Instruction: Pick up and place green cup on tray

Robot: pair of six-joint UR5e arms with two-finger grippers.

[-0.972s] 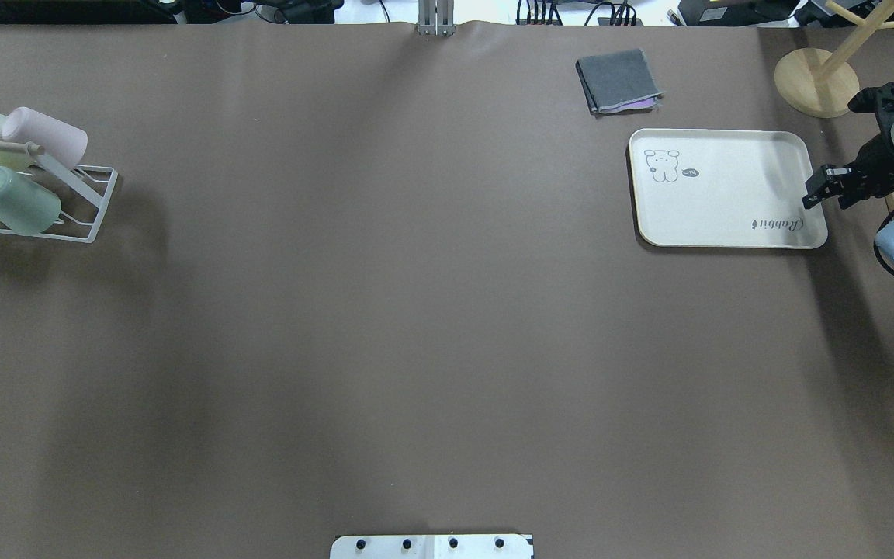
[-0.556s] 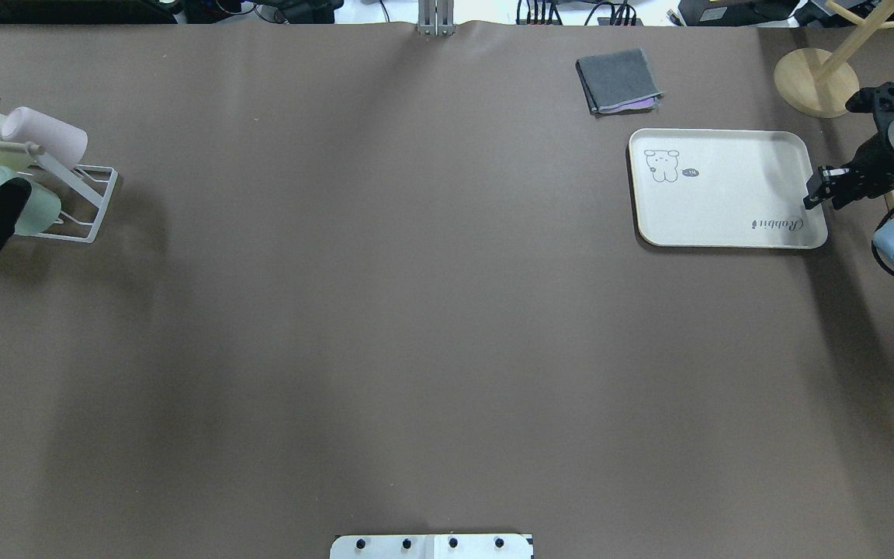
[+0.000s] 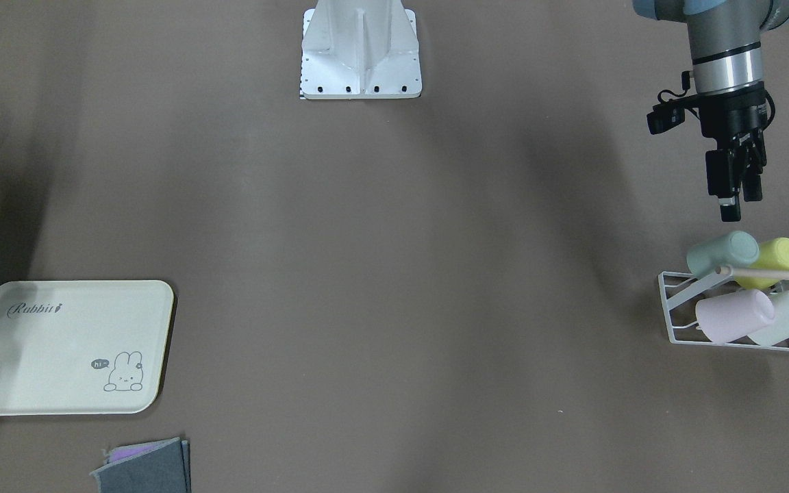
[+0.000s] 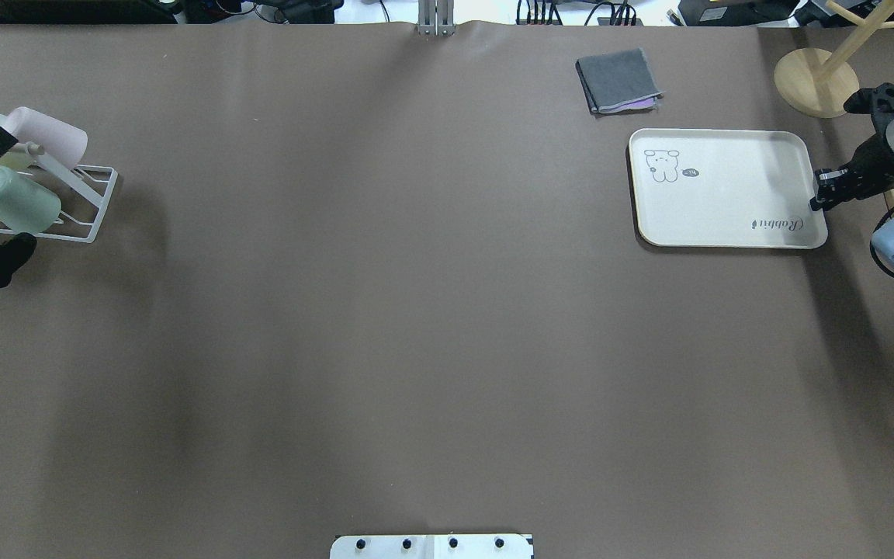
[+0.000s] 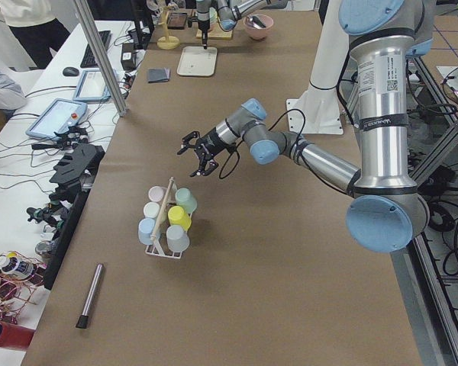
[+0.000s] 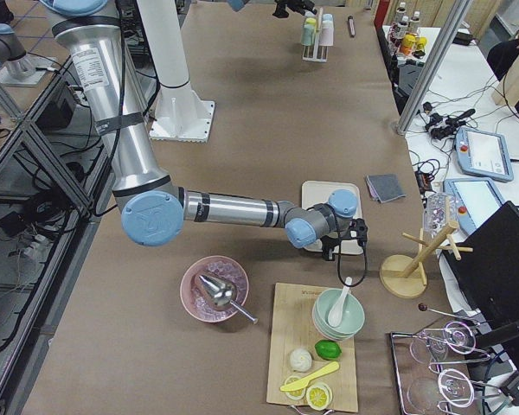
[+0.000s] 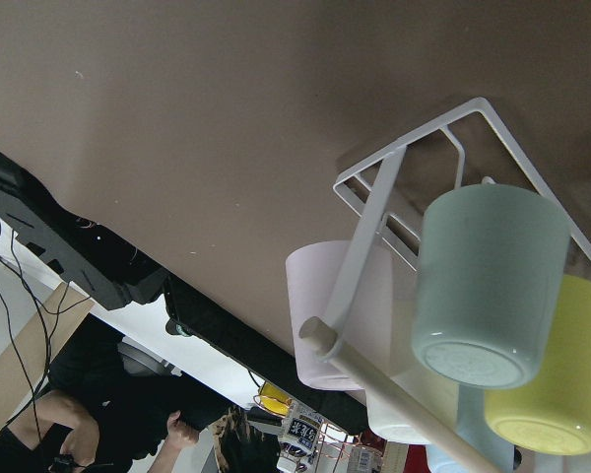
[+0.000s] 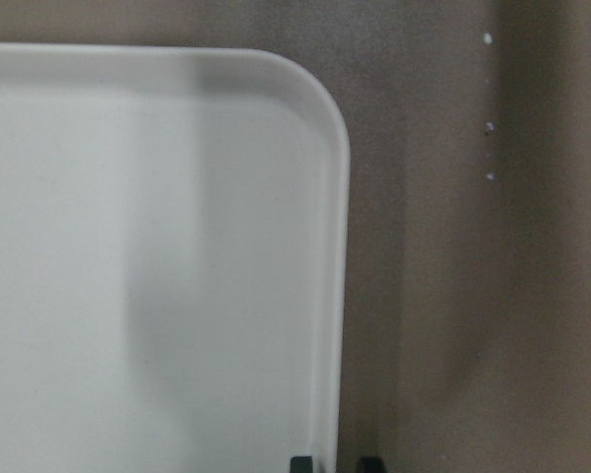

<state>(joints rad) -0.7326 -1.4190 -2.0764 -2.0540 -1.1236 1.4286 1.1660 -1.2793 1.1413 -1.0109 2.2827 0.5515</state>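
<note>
The green cup (image 3: 722, 252) lies on its side on a white wire rack (image 3: 672, 301) with several other cups. It also shows in the overhead view (image 4: 16, 203) and right of centre in the left wrist view (image 7: 488, 281), base toward the camera. My left gripper (image 3: 733, 195) hovers just on the robot's side of the rack, fingers pointing at the cups; it looks open and empty in the exterior left view (image 5: 197, 156). The cream tray (image 4: 719, 210) lies far off at the right. My right gripper (image 4: 814, 203) sits at its edge, fingertips (image 8: 301, 461) close together with the tray rim (image 8: 335, 296) between them.
A yellow-green cup (image 3: 778, 259), a pink cup (image 3: 733, 315) and a cream cup (image 3: 785, 316) share the rack. A folded grey cloth (image 4: 618, 81) and a wooden stand (image 4: 816, 81) lie beyond the tray. The robot base (image 3: 360, 55) stands at mid-table.
My left gripper has shifted slightly, come down a little and turned, staying by the rack. My right gripper shifted slightly at the tray edge; the tray stayed put.
</note>
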